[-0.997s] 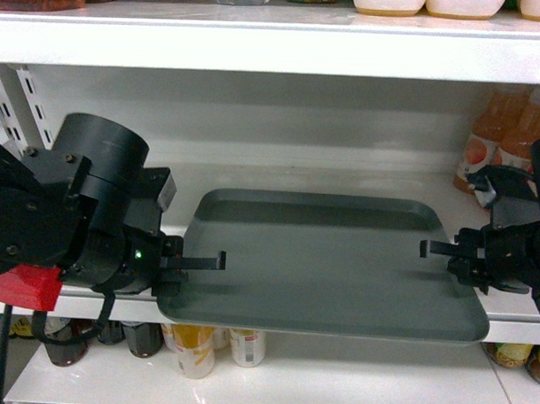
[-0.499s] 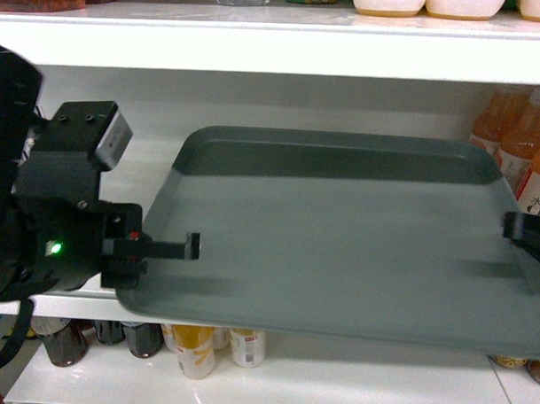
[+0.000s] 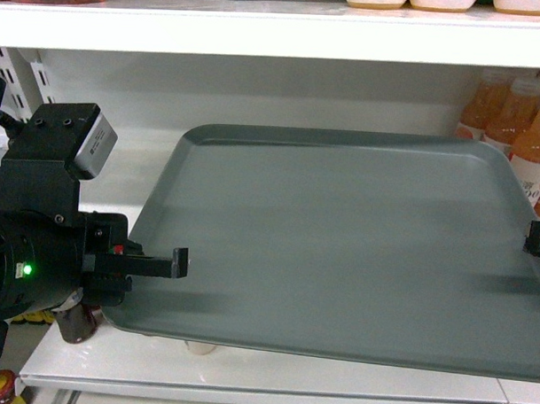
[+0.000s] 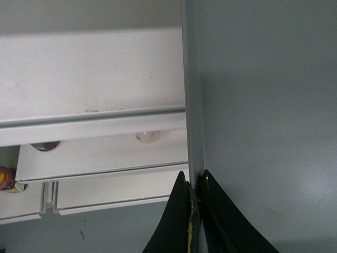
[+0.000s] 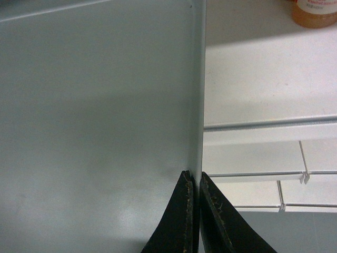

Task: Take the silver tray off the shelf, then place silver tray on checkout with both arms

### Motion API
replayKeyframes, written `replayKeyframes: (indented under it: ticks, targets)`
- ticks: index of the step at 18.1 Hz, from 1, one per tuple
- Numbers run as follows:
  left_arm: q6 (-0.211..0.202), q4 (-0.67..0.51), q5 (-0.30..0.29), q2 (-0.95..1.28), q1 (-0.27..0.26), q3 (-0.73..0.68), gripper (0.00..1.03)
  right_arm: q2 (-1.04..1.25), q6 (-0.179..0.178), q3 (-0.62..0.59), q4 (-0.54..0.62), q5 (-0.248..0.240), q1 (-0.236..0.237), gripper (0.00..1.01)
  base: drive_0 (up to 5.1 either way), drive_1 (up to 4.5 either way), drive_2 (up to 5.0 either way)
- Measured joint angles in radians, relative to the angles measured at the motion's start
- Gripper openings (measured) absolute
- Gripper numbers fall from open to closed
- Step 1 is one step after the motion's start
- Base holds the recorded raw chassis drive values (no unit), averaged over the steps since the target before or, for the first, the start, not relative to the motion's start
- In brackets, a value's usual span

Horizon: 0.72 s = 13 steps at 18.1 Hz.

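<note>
The silver tray [image 3: 340, 240] is held in the air in front of the shelf [image 3: 121, 161], between the two claws, and it fills most of the head view. Its far edge lies level under the upper shelf board [image 3: 258, 33], and its near edge hangs over the front of a lower white board [image 3: 246, 378]. The tray looks flat and level, with nothing lying on it.

The left claw [image 3: 152, 264] grasps the tray at its left rim. In the left wrist view its two black fingers [image 4: 176, 221] are pressed close together with the thin rim [image 4: 194, 132] caught between them — one finger on top, one below. Behind it, the black arm shows a green light [image 3: 26, 270] and a grey box [image 3: 90, 142] on top.

The right claw [image 3: 539, 240] is almost out of the head view; only a small black piece shows at the tray's right edge. The right wrist view is clearer: the fingers [image 5: 184, 221] are clenched on the right rim [image 5: 199, 105] of the tray in the same way.

To the right of the tray, bottles with orange drink [image 3: 508, 122] stand on the shelf. Under the left arm, near the lower board, a dark bottle [image 3: 75, 324] is partly seen — and a pale bottle top [image 4: 147, 137] shows below the shelf edge in the left wrist view.
</note>
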<state>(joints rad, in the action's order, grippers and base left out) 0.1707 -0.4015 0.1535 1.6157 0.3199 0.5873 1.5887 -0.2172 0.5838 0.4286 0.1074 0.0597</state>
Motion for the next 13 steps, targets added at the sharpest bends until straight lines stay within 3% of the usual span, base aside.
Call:
replayKeyframes:
  ticks: [13]
  targets:
    - [0.000, 0.001, 0.003, -0.001, 0.000, 0.000, 0.03, 0.000, 0.000, -0.001, -0.002, 0.002, 0.000, 0.02, 0.1, -4.12, 4.3]
